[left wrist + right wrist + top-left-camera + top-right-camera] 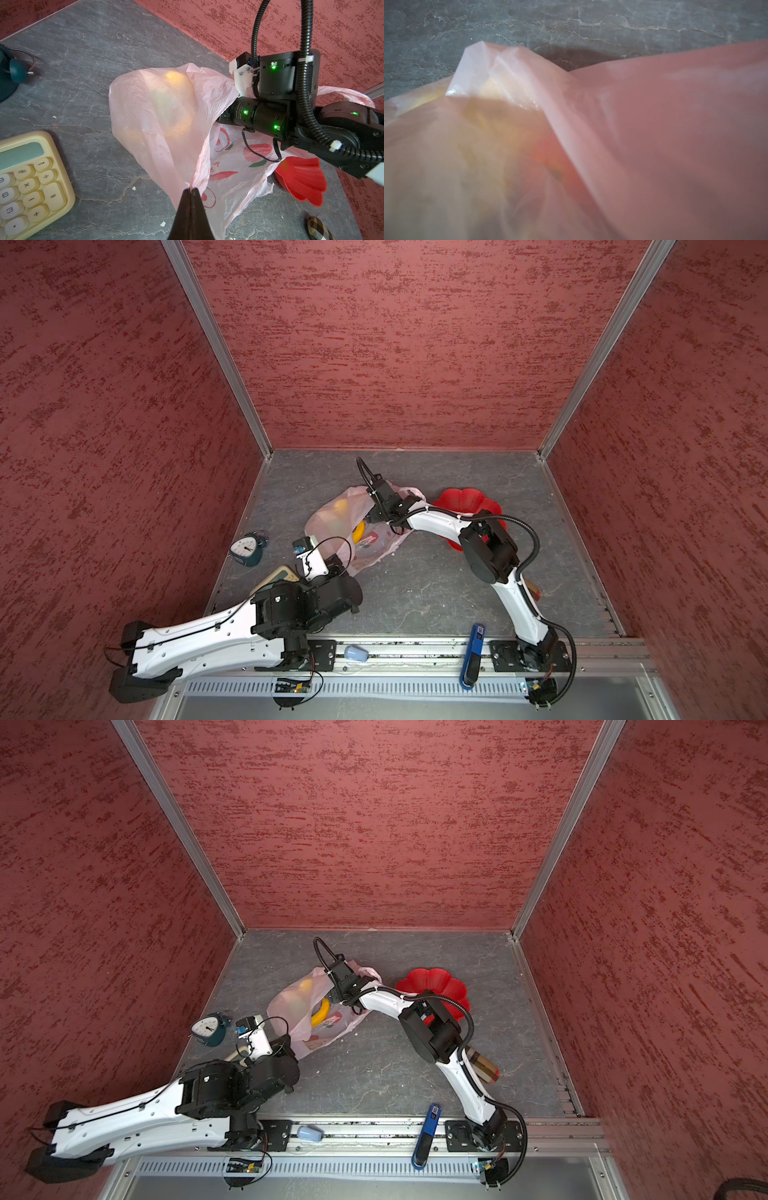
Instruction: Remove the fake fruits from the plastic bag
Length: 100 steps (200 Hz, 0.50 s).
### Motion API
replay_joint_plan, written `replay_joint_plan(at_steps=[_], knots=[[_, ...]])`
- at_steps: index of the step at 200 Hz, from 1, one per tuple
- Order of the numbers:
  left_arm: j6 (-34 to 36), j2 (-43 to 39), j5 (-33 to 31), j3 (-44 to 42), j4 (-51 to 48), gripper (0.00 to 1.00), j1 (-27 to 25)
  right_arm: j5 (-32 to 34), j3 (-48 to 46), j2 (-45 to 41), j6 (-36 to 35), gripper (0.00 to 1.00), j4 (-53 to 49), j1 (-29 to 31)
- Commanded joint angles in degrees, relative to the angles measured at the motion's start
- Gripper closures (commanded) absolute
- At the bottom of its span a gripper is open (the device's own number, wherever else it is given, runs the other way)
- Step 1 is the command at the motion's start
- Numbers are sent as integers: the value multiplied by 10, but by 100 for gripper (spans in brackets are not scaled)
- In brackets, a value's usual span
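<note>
The plastic bag [328, 522] lies slumped near the middle of the grey stone-look table [415, 597], with a teal alarm clock [247, 549] off to its left and the red flower-shaped dish [461, 499] just beside it on the right. The left gripper [190, 190] has its jaws pressed fully together on a gathered edge of the bag's mouth, so the pink film runs taut up to the pinch. The right gripper [225, 119] reaches in from the other side, its front end buried in the bag's opening (the fingers are swallowed by the plastic, so I cannot tell how wide they stand or whether they have hold of anything). The fake fruits are in the bag: in both top views the yellow banana [358, 531] shows at the opening just beside the right wrist, and the yellow round fruit [305, 986] glows through the film at the far end. Through the right wrist camera there is mostly pink plastic close up, with blurred yellow and a reddish patch [550, 158] behind it. A cream calculator [27, 178] sits near the left arm, apart from the bag.
</note>
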Motion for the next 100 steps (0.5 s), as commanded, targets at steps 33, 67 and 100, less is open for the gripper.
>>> replay_joint_plan(at_steps=[33,67,100], knots=[[4,-6,1,-6,-5,96,7,-3,14,14,-4,30,38,-8],[4,-7,3,-8,-5,96,11,-8,9,13,-6,35,40,-10],[5,-7,5,-8,-5,96,12,-17,8,17,-8,28,41,-12]])
